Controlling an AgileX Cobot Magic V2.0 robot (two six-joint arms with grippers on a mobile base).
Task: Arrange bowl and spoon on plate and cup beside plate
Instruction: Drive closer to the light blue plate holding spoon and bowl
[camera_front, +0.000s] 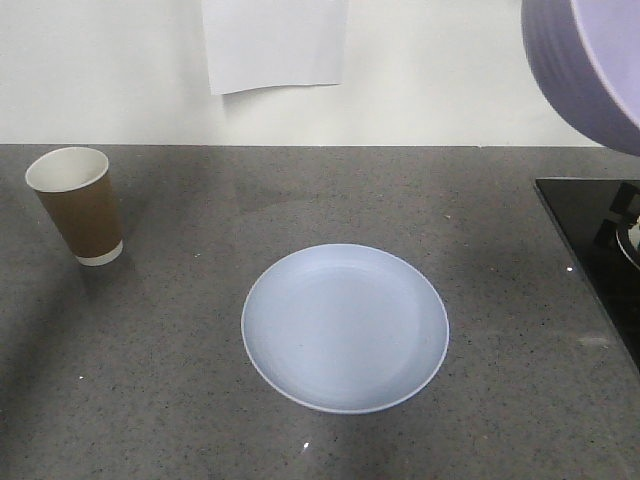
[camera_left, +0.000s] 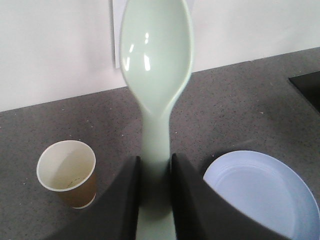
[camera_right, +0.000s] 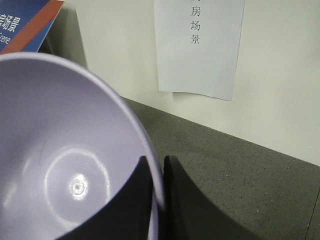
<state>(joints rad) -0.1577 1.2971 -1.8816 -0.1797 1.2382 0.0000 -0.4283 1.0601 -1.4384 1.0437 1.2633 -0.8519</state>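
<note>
The pale blue-white plate lies flat on the grey counter, and the brown paper cup stands upright at the far left. My left gripper is shut on the handle of the mint spoon, whose head points up and away, above the counter between the cup and the plate. My right gripper is shut on the rim of the lavender bowl, one finger inside and one outside. The bowl hangs high at the top right of the front view.
A black stovetop sits at the counter's right edge. A white paper sheet is stuck on the wall behind. A blue and red sign shows at the upper left of the right wrist view.
</note>
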